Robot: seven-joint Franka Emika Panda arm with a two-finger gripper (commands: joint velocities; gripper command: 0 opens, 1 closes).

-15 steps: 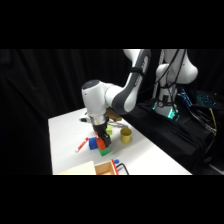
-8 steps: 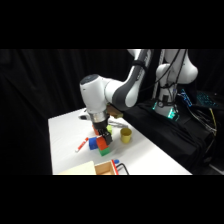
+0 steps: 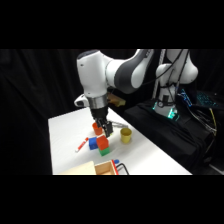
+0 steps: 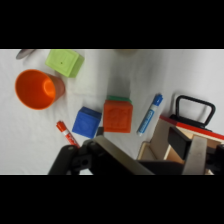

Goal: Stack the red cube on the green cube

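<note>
The red cube (image 3: 102, 142) rests on top of the green cube (image 3: 104, 152) near the table's front. From the wrist, the red cube (image 4: 118, 116) fills the middle and hides all but a thin strip of the green cube (image 4: 118, 99). My gripper (image 3: 103, 131) hangs just above the stack, open and holding nothing. Its grey and black fingers show along the bottom of the wrist view.
A blue cube (image 4: 86, 122) stands just left of the stack. An orange-red cup (image 4: 37, 89) and a yellow-green cube (image 4: 64, 62) lie beyond it. A blue marker (image 4: 150, 114), a red marker (image 4: 66, 132), a wooden box (image 3: 102, 167) with a black handle (image 4: 195, 110) and an olive-yellow cup (image 3: 125, 135) surround the stack.
The arm has risen straight up, lifting my gripper off the red cube. The red cube stays on the green cube.
</note>
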